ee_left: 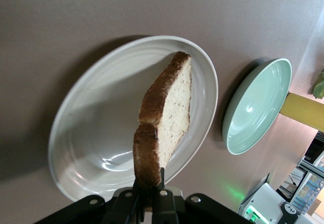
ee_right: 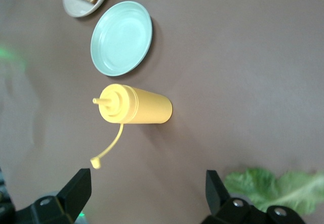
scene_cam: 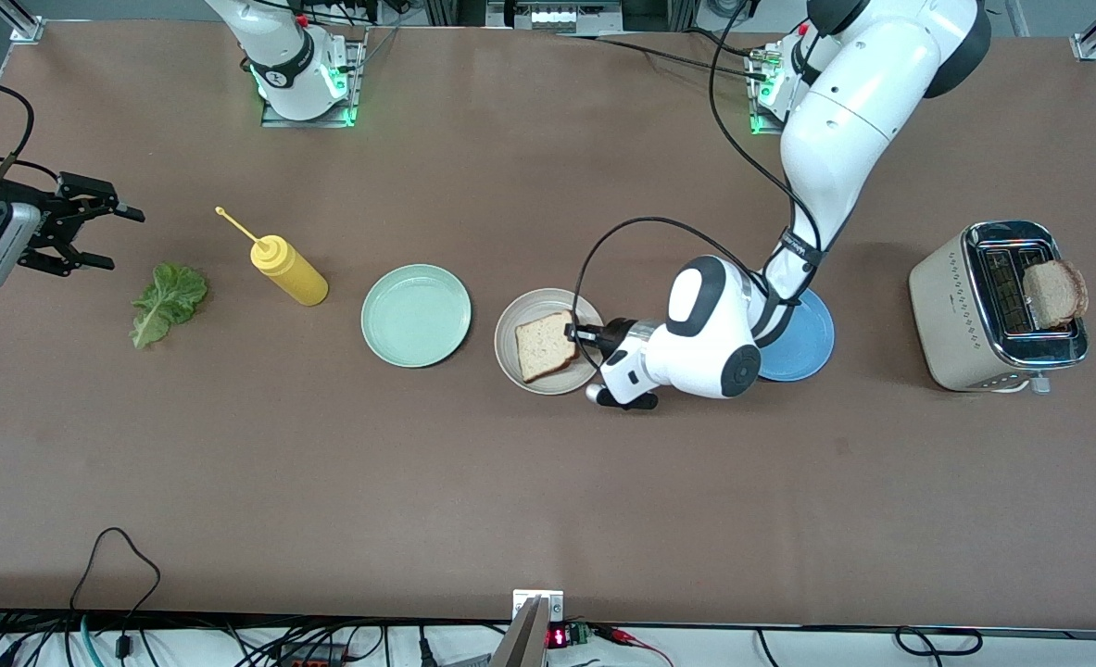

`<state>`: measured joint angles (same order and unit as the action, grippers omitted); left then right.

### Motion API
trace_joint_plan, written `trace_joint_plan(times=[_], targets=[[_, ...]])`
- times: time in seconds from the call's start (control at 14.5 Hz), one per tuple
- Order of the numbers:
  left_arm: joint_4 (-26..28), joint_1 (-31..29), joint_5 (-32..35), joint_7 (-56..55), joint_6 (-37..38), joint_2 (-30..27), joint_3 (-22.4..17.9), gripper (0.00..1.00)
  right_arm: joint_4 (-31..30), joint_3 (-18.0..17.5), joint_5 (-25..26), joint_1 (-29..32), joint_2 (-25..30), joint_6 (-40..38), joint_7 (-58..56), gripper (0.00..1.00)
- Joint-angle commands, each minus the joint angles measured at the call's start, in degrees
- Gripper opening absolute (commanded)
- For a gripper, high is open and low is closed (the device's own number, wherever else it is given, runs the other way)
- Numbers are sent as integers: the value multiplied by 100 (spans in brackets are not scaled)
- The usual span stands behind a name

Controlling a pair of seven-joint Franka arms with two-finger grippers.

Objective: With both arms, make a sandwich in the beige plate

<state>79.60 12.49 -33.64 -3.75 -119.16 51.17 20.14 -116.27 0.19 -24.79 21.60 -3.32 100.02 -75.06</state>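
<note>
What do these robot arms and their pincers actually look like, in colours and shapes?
Both arms are glossy white with rounded segments and black joints. The left arm trails black cables looping toward its black two-finger left gripper. The right arm shows a black band and green base lights; its right gripper is black with a silver-grey block.

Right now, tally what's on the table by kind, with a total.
Round shallow plates: 3 — beige plate, mint-green plate, blue plate
Square brown-crust bread slices: 2 — one in the left pincer over the beige plate, one in the toaster
Crinkled green lettuce leaf: 1
Yellow squeeze bottle: 1
Beige metal toaster: 1
Total: 8
</note>
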Motion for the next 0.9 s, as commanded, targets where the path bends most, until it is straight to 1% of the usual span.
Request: trace_joint_plan(times=[0.0,0.07,0.21,0.28,0.35,0.41,0.48,0.69,0.83], targets=[[56,-141,-64,340,7,33,16,0,-544,-90,-681,186,77,246,-1462,100],[99,-142,-73,358,-10,42,16,0,-685,-90,-885,274,7,299,-1920,100],[108,-142,-73,358,-19,104,16,0,-783,-81,-992,301,-195,352,-2512,100],[117,-142,-81,349,-19,112,16,7,-800,-81,-992,301,-274,361,-2627,100],[117,-133,-116,288,-19,147,16,37,-835,-81,-1001,301,-344,369,-2785,100],[109,-133,-134,244,-28,156,16,86,-853,-90,-1019,301,-467,370,-2943,100],[108,-141,-126,261,-19,122,16,100,-862,-90,-1088,336,-607,370,-3205,100],[108,-316,-91,287,33,-1,16,100,-984,-81,-1431,380,-924,474,-4145,100],[108,-440,-73,296,164,-45,16,100,-1029,-90,-1781,380,-1187,537,-4909,100]])
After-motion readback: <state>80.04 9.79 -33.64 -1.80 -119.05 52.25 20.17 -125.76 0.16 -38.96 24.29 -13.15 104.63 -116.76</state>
